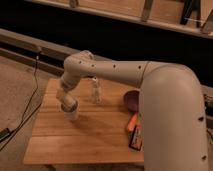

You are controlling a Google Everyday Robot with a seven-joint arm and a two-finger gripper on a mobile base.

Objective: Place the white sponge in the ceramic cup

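My arm sweeps in from the lower right of the frame and bends down toward the left-centre, where the gripper hangs low over the wooden table. A small pale cylinder shows right at its tip; I take that to be the ceramic cup, standing on the table in the left-centre of the frame, though the wrist covers most of it and I cannot say whether the tip touches it or only hovers above. I cannot tell what, if anything, the gripper has hold of. The white sponge is nowhere I can pick out: it may be hidden at the tip or already down in the cup, and I won't guess which. My reading is that I am at the placing step, right over the cup. If the sponge is with me, the next move calls for keeping centred over the rim and letting go straight down, since the sponge looks about as wide as the cup. Just left of centre stands a slim clear bottle, with a maroon bowl and a black-and-orange flat item further right, all well apart from the work.
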